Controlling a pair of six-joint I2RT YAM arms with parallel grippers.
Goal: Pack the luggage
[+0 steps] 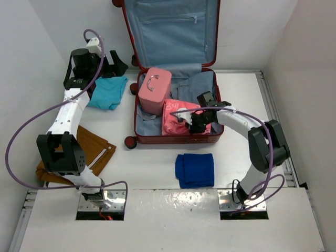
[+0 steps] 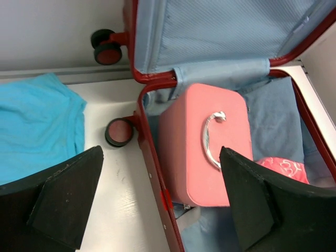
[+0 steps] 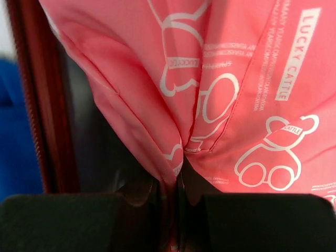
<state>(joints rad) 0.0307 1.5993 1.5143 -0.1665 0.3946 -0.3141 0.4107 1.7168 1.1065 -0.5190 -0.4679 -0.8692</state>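
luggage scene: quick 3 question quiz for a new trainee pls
1. True or false: the left gripper is holding something.
2. The right gripper is shut on: A teal shirt, B pink printed bag, C brown trousers.
3. What lies on the table between the luggage and the arm bases?
Key: 1 false, its jaws are open and empty. 2 B. 3 a folded dark blue cloth.

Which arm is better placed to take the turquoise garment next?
Left: the left gripper is open near the turquoise garment; the right gripper is shut on the pink bag in the luggage.
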